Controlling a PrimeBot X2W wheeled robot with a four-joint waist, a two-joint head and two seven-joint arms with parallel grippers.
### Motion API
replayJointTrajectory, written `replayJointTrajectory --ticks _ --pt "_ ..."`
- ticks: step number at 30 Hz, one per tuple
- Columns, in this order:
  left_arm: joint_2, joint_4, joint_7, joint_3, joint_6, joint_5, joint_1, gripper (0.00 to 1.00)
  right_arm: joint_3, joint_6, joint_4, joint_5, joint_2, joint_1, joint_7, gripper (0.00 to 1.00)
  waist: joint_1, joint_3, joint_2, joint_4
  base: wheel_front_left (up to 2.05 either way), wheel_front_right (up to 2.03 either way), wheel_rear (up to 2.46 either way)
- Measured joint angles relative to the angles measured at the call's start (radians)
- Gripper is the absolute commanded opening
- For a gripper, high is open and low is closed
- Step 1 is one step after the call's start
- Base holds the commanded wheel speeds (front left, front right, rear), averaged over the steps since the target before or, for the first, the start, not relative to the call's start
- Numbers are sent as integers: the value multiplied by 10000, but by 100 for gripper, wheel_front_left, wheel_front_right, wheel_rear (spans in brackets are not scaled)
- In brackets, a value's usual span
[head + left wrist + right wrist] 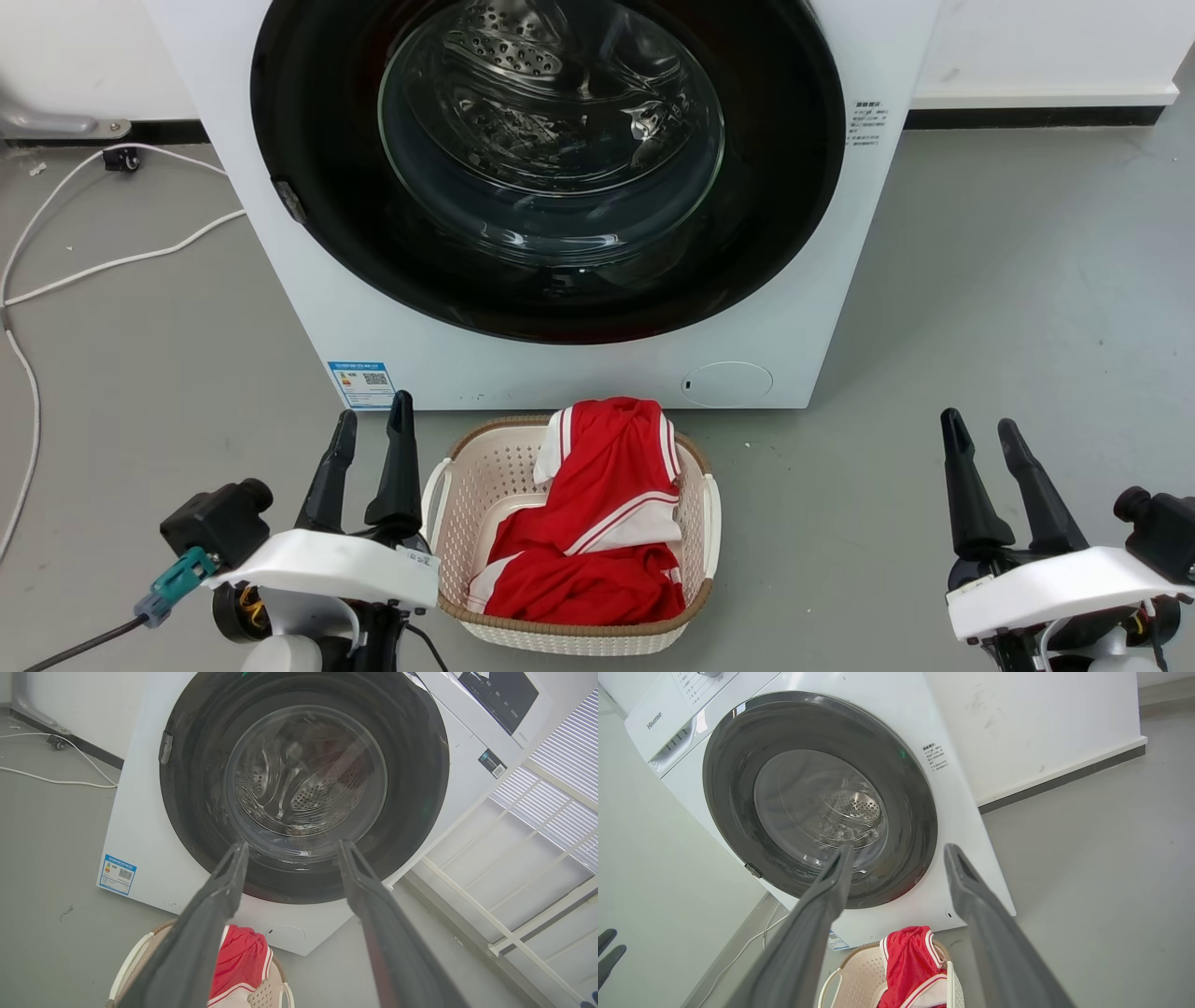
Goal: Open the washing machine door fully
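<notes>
Big boxy washing machine [794, 345] white, blue sticker [362, 385] low on front. Its round glossy door [308, 140] black, glass centre clear. Perforated plastic basket [485, 485] cream, brown rim; crumpled cloth [597, 560] red, white stripes. My left gripper [374, 408], right gripper [978, 420]: dark fingers.

You are seeing grey floor [980, 308] spreading below, a white wall [1055, 42] with dark skirting [1027, 118] running upper right, a white cable [140, 257] trailing left.
</notes>
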Motion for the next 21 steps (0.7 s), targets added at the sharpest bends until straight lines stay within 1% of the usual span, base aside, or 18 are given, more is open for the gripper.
replayJointTrajectory --ticks 11,21 --pt "125 -52 -293 -328 270 1423 -1 100 35 0 -167 -1463 6 19 -104 100 1 42 0 28 0 0 0" --pt "295 15 -552 -550 451 2420 -1 100 71 2 -251 -2449 12 50 -188 100 0 51 0 14 0 0 0"
